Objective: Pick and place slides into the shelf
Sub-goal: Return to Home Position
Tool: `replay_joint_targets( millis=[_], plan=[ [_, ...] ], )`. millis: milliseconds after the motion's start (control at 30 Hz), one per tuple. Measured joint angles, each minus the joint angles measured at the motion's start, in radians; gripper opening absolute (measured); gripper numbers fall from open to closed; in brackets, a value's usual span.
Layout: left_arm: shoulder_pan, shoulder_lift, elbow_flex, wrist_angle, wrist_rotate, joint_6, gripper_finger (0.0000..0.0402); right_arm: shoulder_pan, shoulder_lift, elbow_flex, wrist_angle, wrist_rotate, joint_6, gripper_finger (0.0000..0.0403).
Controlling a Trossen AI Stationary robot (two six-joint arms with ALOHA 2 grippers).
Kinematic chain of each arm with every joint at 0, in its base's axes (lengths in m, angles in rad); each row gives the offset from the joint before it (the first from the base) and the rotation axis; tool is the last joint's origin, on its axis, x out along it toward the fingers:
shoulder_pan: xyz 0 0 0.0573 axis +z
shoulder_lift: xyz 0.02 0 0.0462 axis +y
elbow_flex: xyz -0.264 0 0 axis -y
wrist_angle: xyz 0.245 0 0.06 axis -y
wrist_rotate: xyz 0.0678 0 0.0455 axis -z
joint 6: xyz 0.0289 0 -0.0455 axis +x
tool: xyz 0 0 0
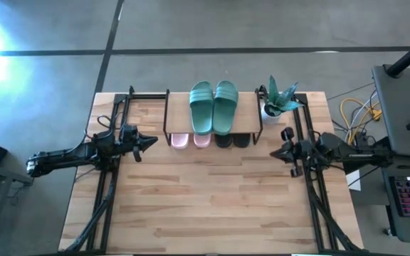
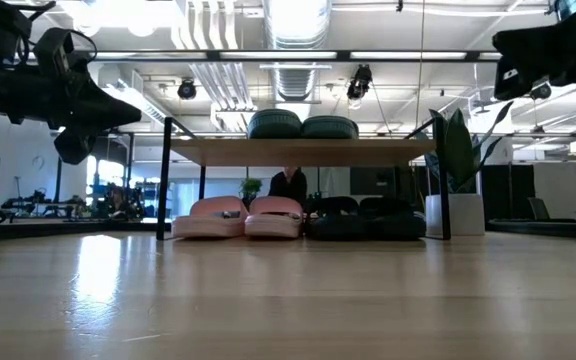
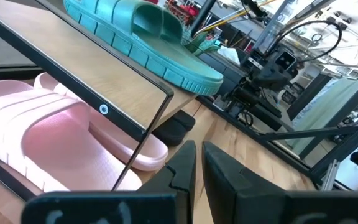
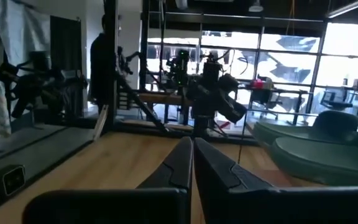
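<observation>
Neatly, ribbed-edged teal slides (image 1: 214, 107) lie on the pale wooden board of the shelf (image 1: 179, 114), far middle of the table (image 1: 212, 206). Beneath sit a smooth pink pair (image 1: 191, 141) left and a black pair (image 1: 232, 141) right. The left gripper (image 1: 153, 141) and right gripper (image 1: 273, 151) hover at the sides, jaws pinched together, empty.

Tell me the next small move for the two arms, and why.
Probably draw both arms back to their rest pose. The green pair lies on top of the shelf, and the pink pair and black pair sit side by side under it, so nothing seems left to place. The left gripper and right gripper are shut, empty and clear of the shelf.
</observation>
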Motion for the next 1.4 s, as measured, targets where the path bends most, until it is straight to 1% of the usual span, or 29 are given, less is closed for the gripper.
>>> replay_joint_targets(
  millis=[67, 300, 367, 533, 600, 900, 1133, 1400],
  plan=[
    [0.0, 0.0, 0.0, 0.0, 0.0, 0.0, 0.0012, 0.001, 0.0, 0.0, 0.0, -0.025, 0.008, 0.0008],
    [0.0, 0.0, 0.0, 0.0, 0.0, 0.0, 0.0012, 0.021, 0.0, -0.007, -0.023, -0.013, 0.023, 0.0008],
    [0.0, 0.001, 0.0, 0.0, 0.0, 0.0, 0.0012, 0.059, 0.0, -0.012, -0.046, 0.013, 0.023, 0.0008],
    [0.0, -0.001, 0.0, 0.0, 0.0, 0.0, 0.0012, 0.199, -0.001, -0.013, -0.052, 0.141, -0.004, 0.0008],
    [0.0, -0.001, 0.0, 0.0, 0.0, 0.0, 0.0012, 0.231, -0.001, -0.013, -0.051, 0.161, -0.004, 0.0008],
    [0.0, 0.003, 0.0, 0.0, 0.0, 0.0, 0.0012, 0.236, 0.0, -0.013, -0.052, 0.167, -0.004, 0.0008],
    [0.0, 0.003, 0.0, 0.0, 0.0, 0.0, 0.0012, 0.236, 0.003, -0.013, -0.053, 0.167, 0.057, 0.0008],
    [0.0, 0.003, 0.0, 0.0, 0.0, 0.0, 0.0012, 0.236, 0.003, -0.014, -0.052, 0.167, 0.064, 0.0008]
  ],
)
